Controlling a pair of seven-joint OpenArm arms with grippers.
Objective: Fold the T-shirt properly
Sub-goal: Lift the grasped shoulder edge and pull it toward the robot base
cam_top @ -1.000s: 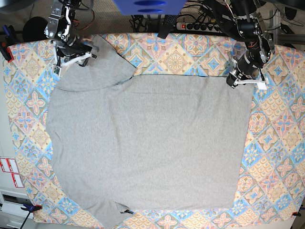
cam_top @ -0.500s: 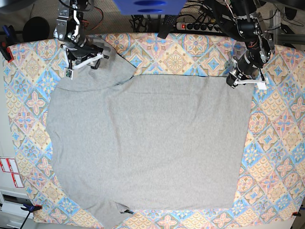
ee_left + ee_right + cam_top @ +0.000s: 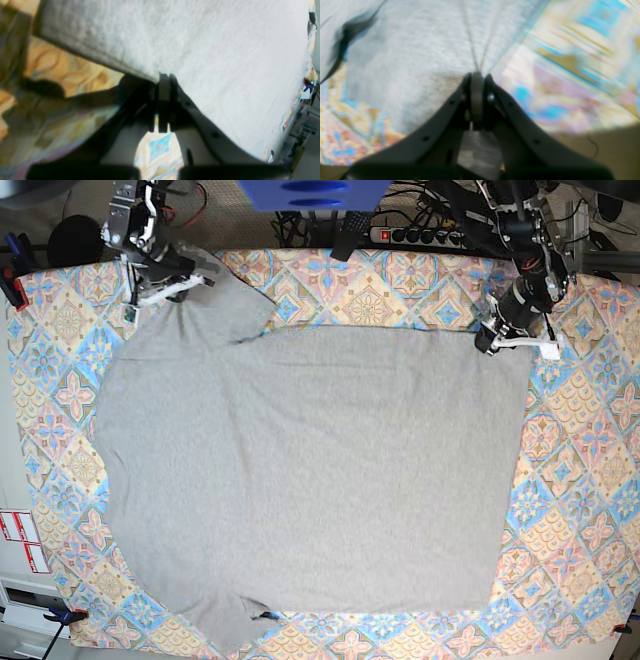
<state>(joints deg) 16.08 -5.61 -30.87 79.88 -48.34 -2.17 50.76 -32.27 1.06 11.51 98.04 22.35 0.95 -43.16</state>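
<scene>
One heather-grey T-shirt (image 3: pixel 310 470) lies spread flat on the diamond-patterned tablecloth (image 3: pixel 400 290) covering the worktop, plain side up. At its far hem corner, the left gripper (image 3: pixel 492 340) has its jaws pressed together on the hem edge. At the far sleeve, the right gripper (image 3: pixel 165 285) pinches the sleeve fabric, jaws likewise closed. Both grips sit along the shirt's far edge, probably so the whole shirt can be dragged toward the far edge of the table.
</scene>
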